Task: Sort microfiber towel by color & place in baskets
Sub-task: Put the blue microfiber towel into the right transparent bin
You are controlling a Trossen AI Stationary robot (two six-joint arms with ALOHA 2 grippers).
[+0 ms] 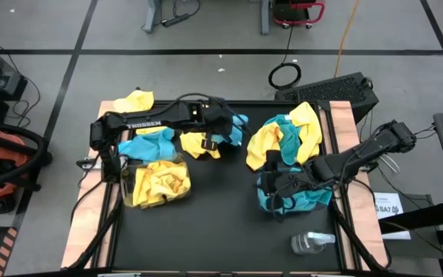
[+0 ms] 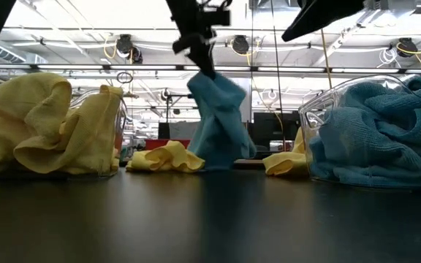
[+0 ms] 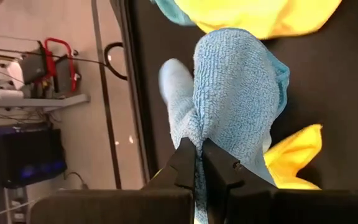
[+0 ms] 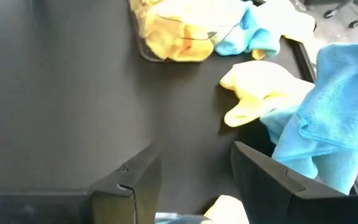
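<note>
High view: sorting partway done, one turquoise fuzzy towel [image 1: 235, 128] lifted, pinched tight in the left gripper [image 1: 228, 125].

Clear plastic bin of yellow cloths [image 1: 157, 181] sits below-left of that gripper, apparently filled by colour; clear bin of turquoise cloths [image 1: 294, 197] lies directly under the right gripper [image 1: 277, 185], whose fingers stand apart, holding nothing. Left to sort: mixed yellow-and-turquoise heap [image 1: 287, 138] beyond the right gripper, loose yellow cloth [image 1: 200, 144] just beside the hanging towel, and strays [image 1: 133, 101] near the left arm's base.
</note>
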